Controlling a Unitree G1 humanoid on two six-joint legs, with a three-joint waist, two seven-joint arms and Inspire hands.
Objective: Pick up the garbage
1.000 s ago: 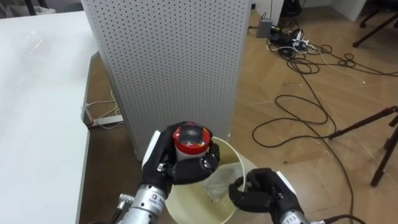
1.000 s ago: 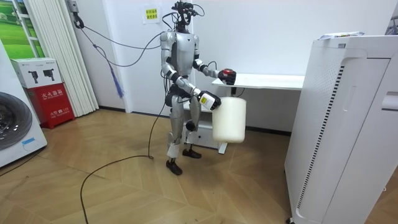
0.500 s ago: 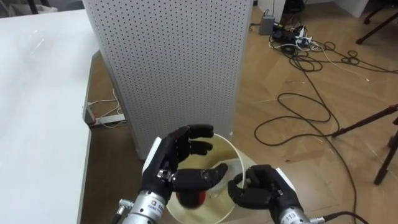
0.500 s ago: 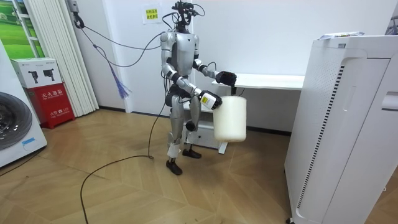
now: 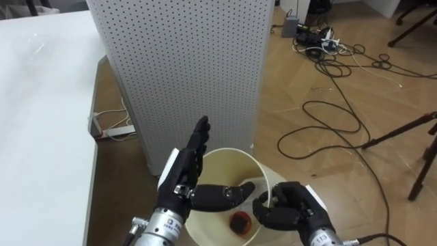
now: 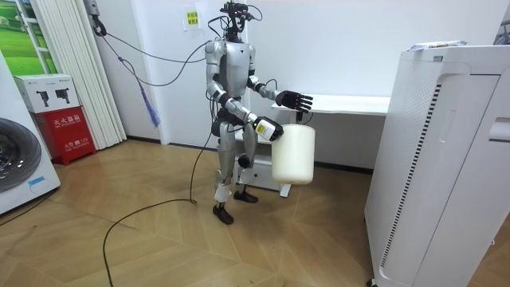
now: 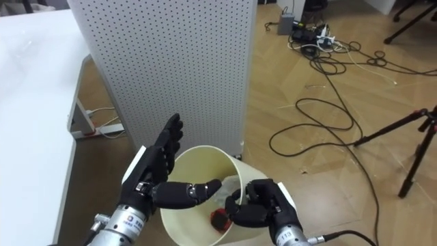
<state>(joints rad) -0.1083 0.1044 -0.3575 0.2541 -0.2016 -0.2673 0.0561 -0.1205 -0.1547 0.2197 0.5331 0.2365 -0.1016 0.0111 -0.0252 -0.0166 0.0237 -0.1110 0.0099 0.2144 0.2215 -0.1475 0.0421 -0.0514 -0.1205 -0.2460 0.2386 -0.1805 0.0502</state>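
In the left eye view we see the left hand (image 5: pixel 183 183) spread wide and empty above the bin (image 5: pixel 222 166), while the right hand (image 5: pixel 290 208) is curled round the bin's rim. The red garbage (image 5: pixel 240 222) lies at the bin's bottom. In the room view we find the robot standing beside the desk (image 6: pixel 351 104), holding the bin up. The right eye view agrees.
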